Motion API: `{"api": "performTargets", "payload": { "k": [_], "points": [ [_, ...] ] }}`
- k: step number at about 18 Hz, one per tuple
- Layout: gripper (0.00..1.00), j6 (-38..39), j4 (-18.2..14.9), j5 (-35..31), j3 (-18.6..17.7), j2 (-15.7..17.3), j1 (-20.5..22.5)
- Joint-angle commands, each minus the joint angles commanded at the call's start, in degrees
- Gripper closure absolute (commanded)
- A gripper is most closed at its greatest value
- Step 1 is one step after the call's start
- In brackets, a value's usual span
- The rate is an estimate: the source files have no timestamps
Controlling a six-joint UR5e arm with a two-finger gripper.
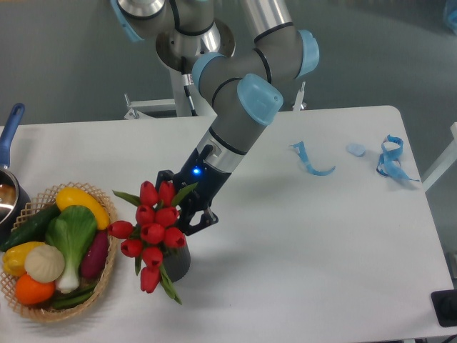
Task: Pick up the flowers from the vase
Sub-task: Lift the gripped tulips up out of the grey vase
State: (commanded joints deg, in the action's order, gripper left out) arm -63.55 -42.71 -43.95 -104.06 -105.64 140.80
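The flowers (153, 232) stand in the vase (177, 262). The hand (187, 216) sits just behind the blooms, seemingly closing around the stems, though its grip is hidden. Next: lift straight up.

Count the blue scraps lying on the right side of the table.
3: a curved blue strip nearest the arm, a small pale blue piece further right, and a tangled blue ribbon by the table's right edge. None seems hidden.
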Motion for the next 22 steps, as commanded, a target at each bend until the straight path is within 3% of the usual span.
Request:
{"api": "performTargets", "payload": {
  "k": [7, 14, 22],
  "points": [
    [0.76, 2.81, -0.09, 1.31, 0.00, 1.05, 0.53],
    [0.76, 7.38, -0.18, 2.72, -0.26, 5.44, 1.49],
    [0.76, 15.02, -0.09, 6.94, 3.60, 8.09, 5.18]
  ]
}}
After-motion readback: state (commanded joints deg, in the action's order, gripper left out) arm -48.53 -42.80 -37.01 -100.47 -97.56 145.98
